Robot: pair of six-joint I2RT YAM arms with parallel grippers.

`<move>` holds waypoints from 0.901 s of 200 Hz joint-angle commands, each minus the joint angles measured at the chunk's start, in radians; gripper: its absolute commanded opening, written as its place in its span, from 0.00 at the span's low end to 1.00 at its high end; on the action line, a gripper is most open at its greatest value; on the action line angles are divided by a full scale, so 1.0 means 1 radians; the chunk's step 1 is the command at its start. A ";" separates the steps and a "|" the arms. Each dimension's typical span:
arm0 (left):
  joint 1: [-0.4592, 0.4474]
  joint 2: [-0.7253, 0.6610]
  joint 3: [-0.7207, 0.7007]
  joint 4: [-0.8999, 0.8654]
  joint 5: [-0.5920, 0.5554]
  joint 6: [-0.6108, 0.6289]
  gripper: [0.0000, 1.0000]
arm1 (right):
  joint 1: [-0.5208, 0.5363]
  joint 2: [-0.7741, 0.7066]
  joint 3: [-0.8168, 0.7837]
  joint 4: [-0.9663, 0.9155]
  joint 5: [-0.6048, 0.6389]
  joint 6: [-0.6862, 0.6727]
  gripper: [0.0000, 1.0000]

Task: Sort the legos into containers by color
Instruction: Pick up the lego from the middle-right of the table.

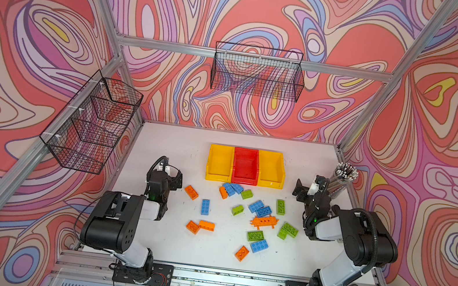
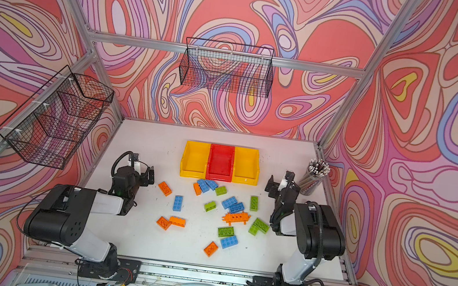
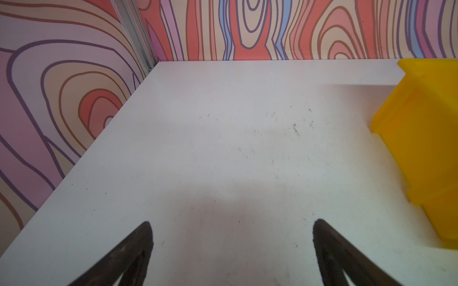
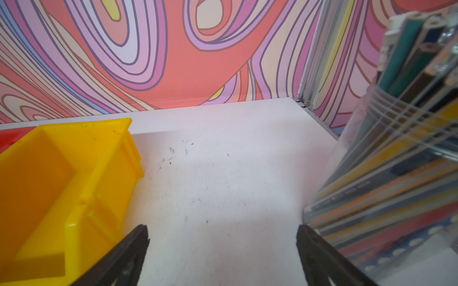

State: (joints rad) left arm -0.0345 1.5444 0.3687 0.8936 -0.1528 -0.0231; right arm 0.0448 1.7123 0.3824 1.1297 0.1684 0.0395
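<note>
Left gripper (image 3: 233, 221): jaws spread wide, nothing between them. It hangs over bare table (image 1: 165, 241), left of the containers (image 1: 245, 167) and clear of every brick.
Right gripper (image 4: 222, 226): spread too, empty, between the containers' right end and the pencil cup (image 1: 343, 178), just beside the cup.
Legos (image 1: 257, 206): all loose on the table, nearer than the bins, between my two arms. Colours are mixed, and a few are crowded against the red bin's near wall.
Containers: far middle, all three look empty, so I judge sorting not begun.
Why this stance: open jaws on either flank let each arm take its nearest brick.
Risk: the right gripper could nudge the cup.
</note>
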 commanded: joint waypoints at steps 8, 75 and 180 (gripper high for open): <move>0.004 0.000 0.010 -0.003 0.013 0.000 1.00 | 0.001 -0.005 0.006 0.004 0.014 -0.004 0.98; 0.004 -0.003 0.006 0.004 0.013 0.000 1.00 | 0.002 -0.006 0.003 0.007 0.017 -0.006 0.98; -0.021 -0.207 0.065 -0.253 -0.033 0.019 1.00 | 0.031 -0.211 0.210 -0.614 0.176 0.141 0.98</move>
State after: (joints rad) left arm -0.0380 1.4029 0.3992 0.7479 -0.1448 -0.0216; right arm 0.0532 1.5455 0.5621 0.7387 0.2699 0.1211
